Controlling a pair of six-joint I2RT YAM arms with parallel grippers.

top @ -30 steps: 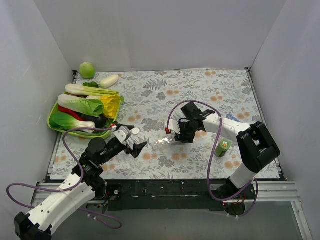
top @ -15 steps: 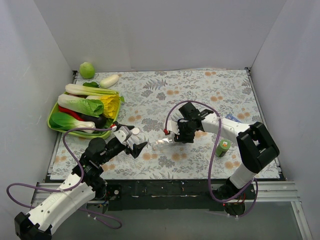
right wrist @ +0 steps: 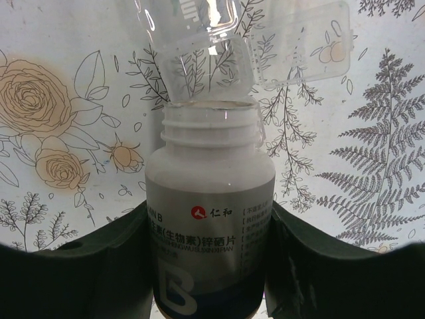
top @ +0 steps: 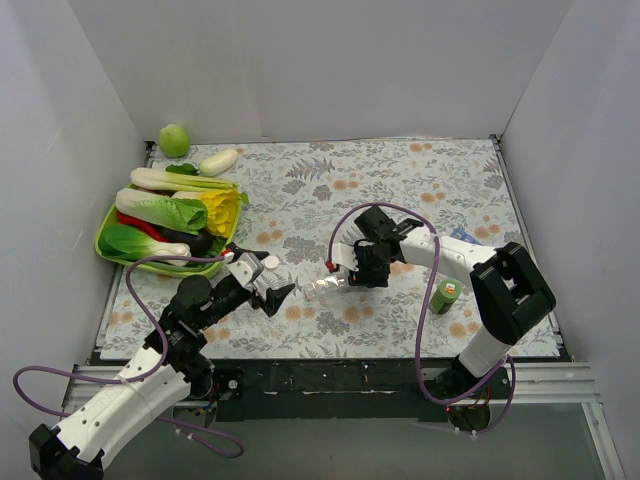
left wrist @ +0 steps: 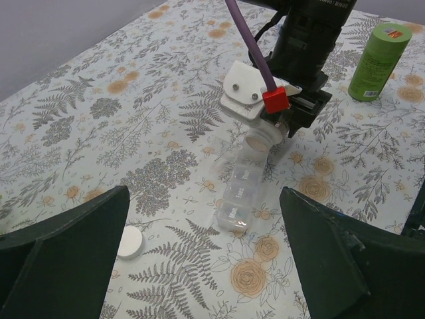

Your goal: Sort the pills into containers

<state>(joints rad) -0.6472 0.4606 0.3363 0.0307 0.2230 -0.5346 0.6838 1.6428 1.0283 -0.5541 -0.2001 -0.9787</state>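
Over pill-box strip [left wrist: 240,193], R fingers [right wrist: 106,266] w/ bottle [right wrist: 209,226] edged left.

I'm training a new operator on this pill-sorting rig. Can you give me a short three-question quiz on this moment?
1. True or false: the right gripper holds a white pill bottle.
2. The bottle is: A upright and capped; B uncapped, tipped toward the clear pill box; C lying loose.
3. Fill in: the left gripper is ____ (open or shut).
Key: 1 true; 2 B; 3 open.
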